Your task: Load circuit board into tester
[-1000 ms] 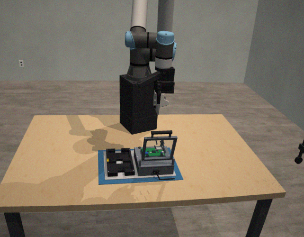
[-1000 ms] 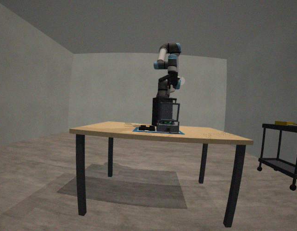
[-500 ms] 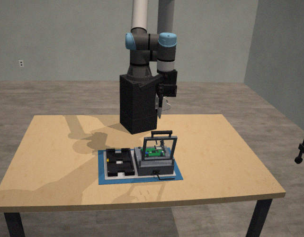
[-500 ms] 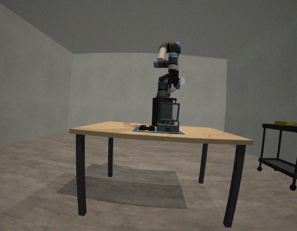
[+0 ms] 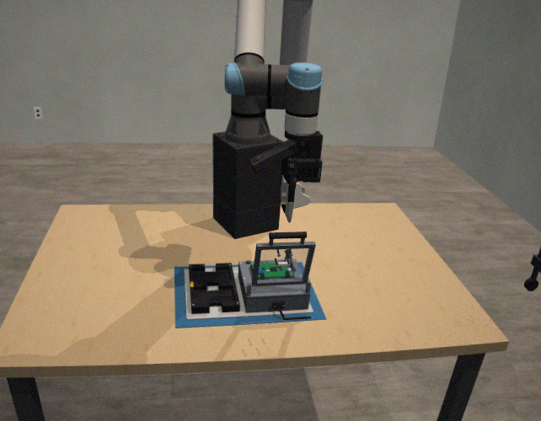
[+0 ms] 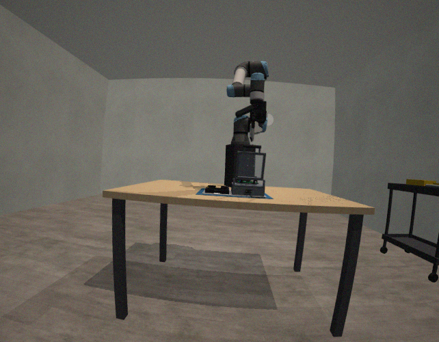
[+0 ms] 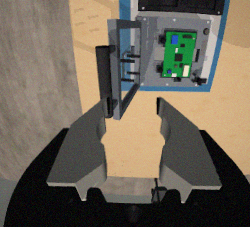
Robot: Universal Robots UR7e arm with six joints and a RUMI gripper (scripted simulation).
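The green circuit board lies flat in the grey tester, component side up; in the wrist view its white connector is at the end nearest me. The tester's framed lid stands upright and open, its black handle on top; the lid also shows in the wrist view. The black tray left of the tester holds no board. My gripper hangs above and behind the lid handle. In the wrist view its fingers stand apart with nothing between them.
Tray and tester sit on a blue mat. The arm's black pedestal stands just behind them. A black latch lever sticks out at the tester's front. A black cart stands off to the right of the table.
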